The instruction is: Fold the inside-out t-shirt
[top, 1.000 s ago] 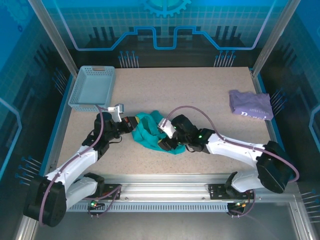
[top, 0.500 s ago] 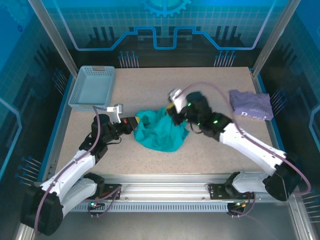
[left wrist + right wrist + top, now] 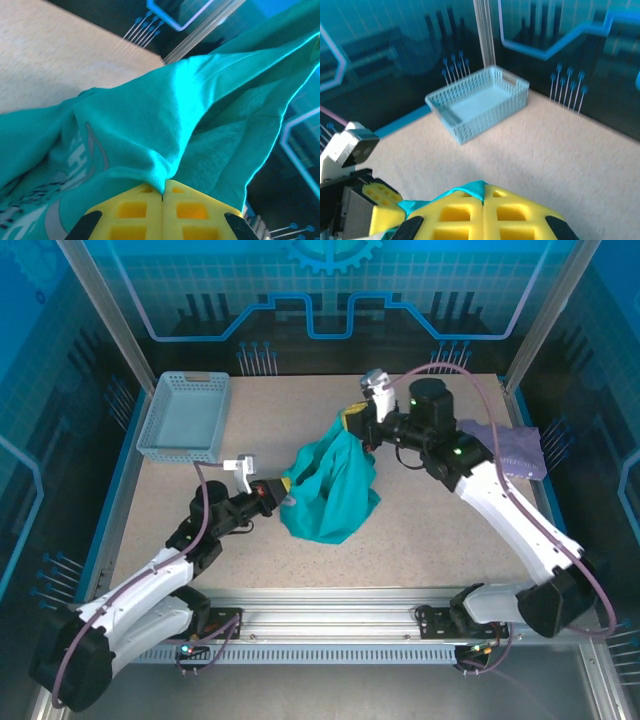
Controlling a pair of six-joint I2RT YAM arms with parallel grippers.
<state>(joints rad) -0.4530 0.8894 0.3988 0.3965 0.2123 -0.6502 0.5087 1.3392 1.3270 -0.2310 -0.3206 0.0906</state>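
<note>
Status: t-shirt (image 3: 330, 490) sits mid-tabletop (image 3: 430, 540), slightly left of centre. It's bunched, with the low part on the surface and the top pulled up into a peak.

- Left gripper (image 3: 281, 494): clenched on the shirt's left edge, well above the tabletop. In the left wrist view the pads (image 3: 140, 205) meet with a cloth ridge coming out of the seam.
- Right gripper (image 3: 350, 424): clenched on the peak, raised toward the far edge. The right wrist view shows teal cloth (image 3: 467, 190) caught at the pad seam.
- Can't tell which part each one holds (hem, sleeve or shoulder), or whether it's 1 layer or several.

My read: the step is opening the shirt out flat before any fold.

How to do it well:
1. Don't release either pinch yet. Both look small, so a jerk could strip the cloth out.
2. Spread the 2 grippers apart along the tabletop until the span between them goes taut, no further.
3. Lower the right side slowly and drag toward the near edge so the hanging cloth lays out instead of piling up.
4. Stay out of the far-left corner, where the basket (image 3: 185, 418) sits, and off the right edge by the lavender garment (image 3: 505, 450).
5. If it lands twisted, re-grip at the corners.
</note>
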